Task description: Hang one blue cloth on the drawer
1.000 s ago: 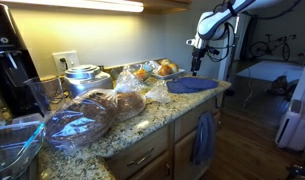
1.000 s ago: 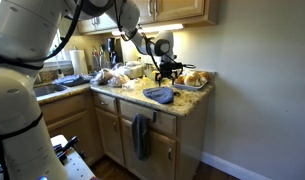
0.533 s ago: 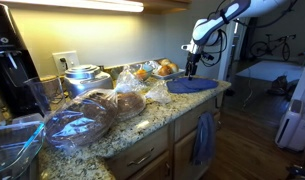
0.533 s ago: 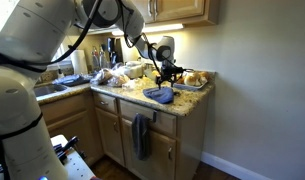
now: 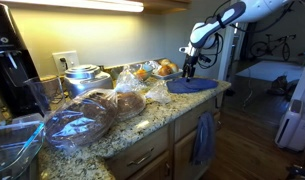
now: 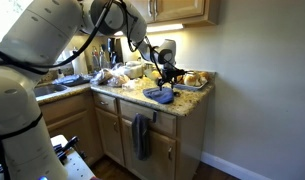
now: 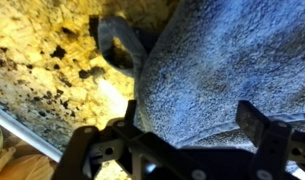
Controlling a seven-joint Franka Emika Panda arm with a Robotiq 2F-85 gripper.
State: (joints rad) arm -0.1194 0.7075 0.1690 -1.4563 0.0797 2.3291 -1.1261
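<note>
Now my gripper (image 5: 188, 72) is lower than a second ago, jaws wide and empty just above the cloth (image 5: 193, 86), so I judge the grasp comes next.

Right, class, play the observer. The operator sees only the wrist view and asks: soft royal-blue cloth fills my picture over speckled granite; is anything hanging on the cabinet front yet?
Observer: Yes. In both exterior views a duller grey-blue towel hangs on the oak cabinet front, below the speckled granite counter. The royal-blue cloth lies on top.
Operator: Is my gripper touching the cloth?
Observer: In an exterior view the open gripper stands just over it; I cannot tell whether they touch.
Operator: What is beside it?
Observer: Golden bread rolls sit just behind the cloth, toward the wall.
</note>
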